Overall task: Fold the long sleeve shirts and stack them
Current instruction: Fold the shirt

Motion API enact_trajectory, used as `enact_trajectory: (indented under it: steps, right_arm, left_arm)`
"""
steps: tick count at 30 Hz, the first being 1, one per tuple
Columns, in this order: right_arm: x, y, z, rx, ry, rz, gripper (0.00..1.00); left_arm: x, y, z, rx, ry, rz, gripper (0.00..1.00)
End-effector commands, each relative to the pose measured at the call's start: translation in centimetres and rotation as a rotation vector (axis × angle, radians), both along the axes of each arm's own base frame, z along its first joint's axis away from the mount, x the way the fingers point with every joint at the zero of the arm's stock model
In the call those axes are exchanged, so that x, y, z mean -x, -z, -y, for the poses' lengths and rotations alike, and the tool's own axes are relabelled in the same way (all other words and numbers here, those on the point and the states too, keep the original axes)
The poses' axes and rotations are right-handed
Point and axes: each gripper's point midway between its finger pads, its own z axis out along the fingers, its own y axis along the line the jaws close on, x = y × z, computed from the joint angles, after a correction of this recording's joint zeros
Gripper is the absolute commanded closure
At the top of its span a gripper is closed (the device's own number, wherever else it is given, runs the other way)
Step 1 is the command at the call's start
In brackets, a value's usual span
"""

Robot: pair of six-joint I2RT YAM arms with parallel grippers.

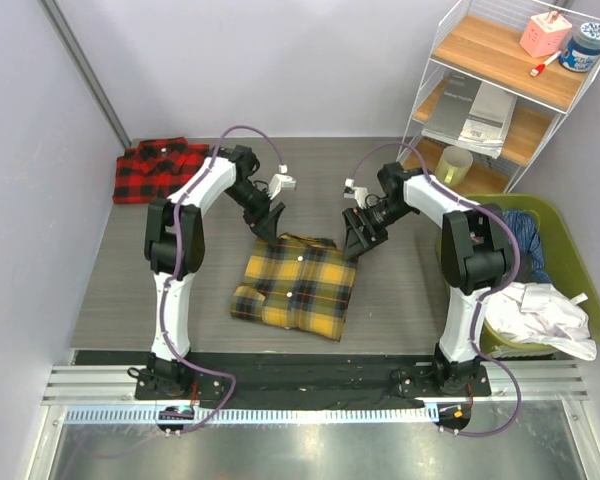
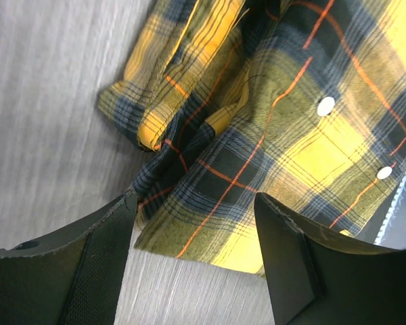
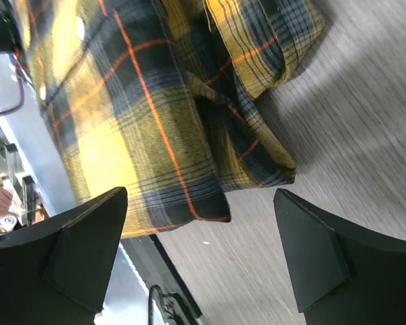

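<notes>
A yellow-and-black check shirt (image 1: 297, 284) lies folded into a rectangle in the middle of the table. My left gripper (image 1: 270, 226) hovers open just above its far left corner; the left wrist view shows that shirt (image 2: 271, 135) below the spread fingers (image 2: 98, 257), nothing between them. My right gripper (image 1: 357, 240) hovers open over the far right corner, and the right wrist view shows the shirt's edge (image 3: 155, 128) beneath its wide-apart fingers (image 3: 308, 254). A red-and-black check shirt (image 1: 160, 168) lies folded at the far left of the table.
A green basket (image 1: 565, 270) with white and blue clothes stands at the right. Behind it is a wire shelf (image 1: 500, 90) holding books, a yellow cup, a pink box and a jar. Walls close the left side and back.
</notes>
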Motion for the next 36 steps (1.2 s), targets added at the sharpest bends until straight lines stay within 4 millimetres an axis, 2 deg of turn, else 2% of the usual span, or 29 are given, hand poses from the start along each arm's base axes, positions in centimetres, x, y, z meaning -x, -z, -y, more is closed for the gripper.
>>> enact_trajectory:
  steps: [1, 2, 3, 4, 5, 6, 7, 8, 9, 10, 11, 12, 14, 17, 18, 22, 25, 26, 27, 28, 29, 30, 31, 32, 33, 34, 35, 36]
  right_arm:
    - [0.8, 1.0, -0.2, 0.008, -0.084, 0.004, 0.18]
    - [0.9, 1.0, -0.1, 0.009, -0.090, -0.003, 0.23]
    - [0.8, 1.1, 0.0, 0.007, -0.108, 0.007, 0.34]
    - [0.9, 1.2, 0.0, 0.007, -0.116, 0.005, 0.40]
    - [0.9, 1.3, 0.1, 0.010, -0.126, 0.005, 0.48]
    - [0.7, 1.3, 0.2, 0.013, -0.134, 0.019, 0.63]
    - [0.4, 1.4, 0.2, 0.017, -0.135, 0.029, 0.70]
    - [-0.2, 1.9, 0.4, 0.039, -0.132, 0.045, 0.77]
    - [-1.2, 1.9, 0.2, 0.046, -0.128, 0.073, 0.90]
    - [-2.0, 2.0, 0.2, 0.057, -0.111, 0.083, 0.94]
    - [-3.4, 2.5, 0.2, 0.083, -0.094, 0.119, 0.97]
    - [-4.8, 2.3, 0.1, 0.093, -0.076, 0.155, 0.99]
    - [-6.8, 3.0, 0.0, 0.119, -0.051, 0.191, 0.99]
    - [-9.5, 3.6, 0.4, 0.164, -0.030, 0.259, 0.99]
    - [-10.3, 4.3, 0.5, 0.188, -0.026, 0.266, 0.99]
    - [-12.0, 5.8, 1.1, 0.252, 0.027, 0.288, 0.99]
    - [-13.1, 5.7, 1.0, 0.257, 0.079, 0.314, 0.92]
    - [-13.2, 5.2, 0.8, 0.249, 0.089, 0.315, 0.81]
    - [-13.6, 4.3, 0.5, 0.237, 0.117, 0.317, 0.75]
    - [-13.7, 2.4, 0.0, 0.205, 0.130, 0.335, 0.69]
    - [-13.8, 1.2, -0.2, 0.184, 0.142, 0.345, 0.57]
    - [-14.1, -0.6, -0.5, 0.157, 0.176, 0.353, 0.50]
    - [-14.2, -3.2, -0.7, 0.124, 0.195, 0.390, 0.43]
    - [-14.1, -5.1, -0.9, 0.088, 0.205, 0.410, 0.28]
    - [-14.0, -6.6, -1.0, 0.067, 0.219, 0.423, 0.20]
    - [-13.8, -7.9, -1.0, 0.047, 0.235, 0.429, 0.13]
    - [-13.1, -10.7, -1.1, 0.005, 0.237, 0.463, 0.03]
    - [-12.4, -11.4, -1.1, -0.010, 0.238, 0.465, 0.00]
  left_arm:
    - [0.4, 0.5, 0.3, 0.026, 0.001, -0.026, 0.31]
    - [0.9, 0.8, 0.1, 0.019, 0.011, -0.038, 0.32]
    - [1.1, 1.0, -0.1, 0.011, 0.017, -0.040, 0.32]
    - [1.3, 1.2, -0.3, 0.005, 0.019, -0.044, 0.33]
    - [1.6, 1.4, -0.4, -0.001, 0.020, -0.054, 0.38]
    - [1.7, 1.5, -0.5, -0.006, 0.016, -0.059, 0.43]
    - [1.5, 1.7, -0.8, -0.022, 0.001, -0.059, 0.62]
    - [1.1, 1.9, -0.8, -0.030, -0.032, -0.061, 0.72]
    - [0.8, 1.8, -0.9, -0.024, -0.048, -0.062, 0.80]
    - [0.1, 1.9, -1.4, -0.023, -0.083, -0.062, 0.93]
    - [-1.0, 1.9, -1.5, -0.022, -0.117, -0.036, 0.97]
    - [-1.5, 2.2, -1.7, -0.029, -0.153, -0.050, 1.00]
    - [-3.2, 2.3, -2.6, -0.050, -0.206, -0.029, 1.00]
    - [-4.4, 3.4, -3.4, -0.079, -0.243, -0.048, 1.00]
    - [-4.6, 3.7, -3.5, -0.090, -0.254, -0.053, 1.00]
    - [-5.5, 5.7, -4.5, -0.148, -0.301, -0.046, 1.00]
    - [-6.5, 6.3, -5.5, -0.169, -0.357, -0.039, 0.99]
    - [-7.0, 5.7, -5.5, -0.160, -0.373, -0.024, 0.94]
    - [-7.2, 5.0, -5.6, -0.138, -0.388, -0.020, 0.85]
    - [-7.3, 4.1, -5.5, -0.117, -0.393, -0.011, 0.67]
    - [-7.6, 2.1, -5.4, -0.085, -0.411, 0.019, 0.61]
    - [-7.7, 0.5, -5.3, -0.046, -0.424, 0.039, 0.57]
    - [-7.7, -0.9, -5.3, -0.020, -0.437, 0.063, 0.52]
    - [-7.6, -1.4, -5.2, 0.008, -0.470, 0.070, 0.48]
    - [-7.5, -5.3, -5.5, 0.056, -0.490, 0.154, 0.44]
    - [-7.0, -5.7, -5.5, 0.081, -0.498, 0.181, 0.30]
    - [-6.6, -7.3, -5.6, 0.098, -0.506, 0.223, 0.24]
    - [-5.7, -10.7, -5.5, 0.136, -0.516, 0.294, 0.11]
